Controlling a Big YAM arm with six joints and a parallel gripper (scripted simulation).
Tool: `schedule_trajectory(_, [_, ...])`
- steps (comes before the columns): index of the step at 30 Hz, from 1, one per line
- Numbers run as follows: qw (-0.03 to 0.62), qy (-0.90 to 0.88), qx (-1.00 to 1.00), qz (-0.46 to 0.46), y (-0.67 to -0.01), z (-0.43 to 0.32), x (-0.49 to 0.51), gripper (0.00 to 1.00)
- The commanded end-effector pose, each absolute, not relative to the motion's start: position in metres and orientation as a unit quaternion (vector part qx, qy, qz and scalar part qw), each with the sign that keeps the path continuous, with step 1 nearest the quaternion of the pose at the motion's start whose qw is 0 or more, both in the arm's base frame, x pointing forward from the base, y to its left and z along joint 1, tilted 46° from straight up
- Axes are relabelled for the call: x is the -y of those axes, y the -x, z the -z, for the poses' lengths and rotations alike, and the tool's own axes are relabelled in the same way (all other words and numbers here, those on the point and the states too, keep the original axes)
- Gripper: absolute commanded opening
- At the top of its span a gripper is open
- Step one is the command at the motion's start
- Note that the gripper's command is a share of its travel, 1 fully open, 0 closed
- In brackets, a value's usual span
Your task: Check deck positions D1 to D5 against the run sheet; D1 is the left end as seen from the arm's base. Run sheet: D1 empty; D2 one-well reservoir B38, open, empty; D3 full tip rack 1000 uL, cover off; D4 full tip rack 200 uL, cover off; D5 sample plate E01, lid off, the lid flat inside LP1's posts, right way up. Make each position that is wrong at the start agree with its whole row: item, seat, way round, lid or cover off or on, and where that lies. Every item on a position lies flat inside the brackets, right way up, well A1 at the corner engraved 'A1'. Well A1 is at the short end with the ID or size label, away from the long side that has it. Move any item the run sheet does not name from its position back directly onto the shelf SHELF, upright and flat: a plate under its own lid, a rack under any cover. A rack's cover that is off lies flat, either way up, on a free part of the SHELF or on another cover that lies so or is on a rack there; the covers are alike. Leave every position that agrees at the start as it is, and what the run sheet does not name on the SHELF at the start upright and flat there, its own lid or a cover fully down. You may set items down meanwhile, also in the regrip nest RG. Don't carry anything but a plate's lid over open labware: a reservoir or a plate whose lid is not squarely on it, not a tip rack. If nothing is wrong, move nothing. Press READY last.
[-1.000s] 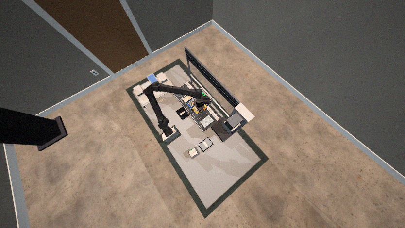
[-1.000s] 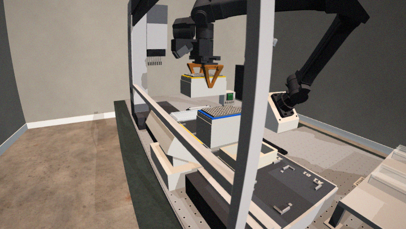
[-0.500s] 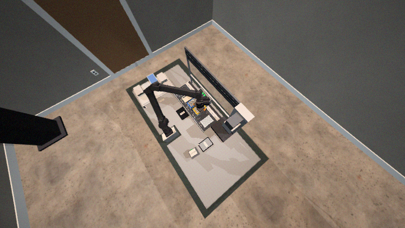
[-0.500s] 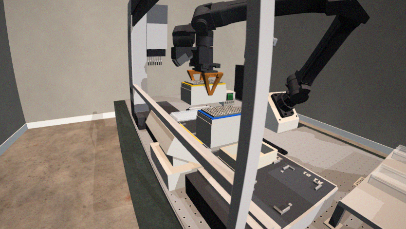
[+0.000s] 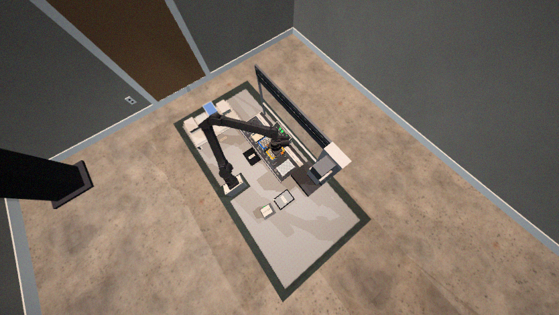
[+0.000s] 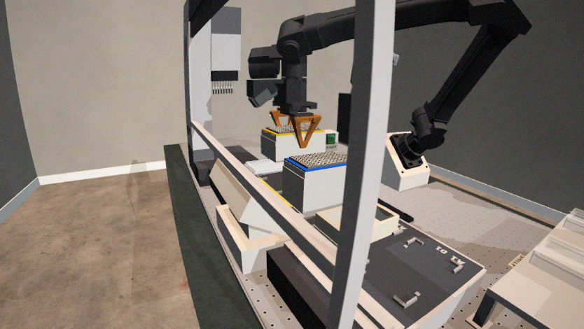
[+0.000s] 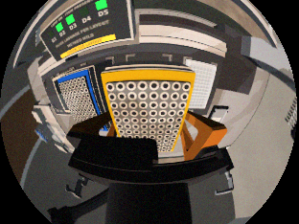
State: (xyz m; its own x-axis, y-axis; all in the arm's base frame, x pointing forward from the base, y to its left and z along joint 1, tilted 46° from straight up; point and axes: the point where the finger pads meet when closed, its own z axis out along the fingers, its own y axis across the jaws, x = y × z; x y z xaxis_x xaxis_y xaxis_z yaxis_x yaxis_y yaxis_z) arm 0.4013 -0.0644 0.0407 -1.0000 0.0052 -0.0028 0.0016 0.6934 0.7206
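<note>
My gripper has orange fingers and is shut on the long sides of the yellow-rimmed tip rack. The rack is level and uncovered, and it sits low over the deck just behind the blue-rimmed tip rack. I cannot tell whether its base touches the deck. A cream open reservoir sits on the near side of the blue rack. A white sample plate without a lid lies beyond the yellow rack. Position D1 is bare.
The gantry frame's grey post crosses the exterior view. A pipette head hangs at the back. The READY button box stands beside a lid in its posts. The shelf is at the lower right. A status panel shows green lights.
</note>
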Motion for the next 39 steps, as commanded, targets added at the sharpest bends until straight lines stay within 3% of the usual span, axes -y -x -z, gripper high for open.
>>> schedule_trajectory(1, [0.036,-0.006,-0.925,-0.378,-0.427,-0.047,0.083,0.0])
schedule_trajectory(4, [0.012,-0.004,-0.922,-0.388,-0.411,-0.033,0.061,0.0])
schedule_trajectory(16, [0.011,-0.004,-0.922,-0.388,-0.411,-0.021,0.049,0.0])
schedule_trajectory(17, [0.035,-0.006,-0.925,-0.379,-0.428,-0.03,0.066,0.0])
schedule_trajectory(39, [0.011,-0.004,-0.921,-0.388,-0.411,0.003,0.024,0.0])
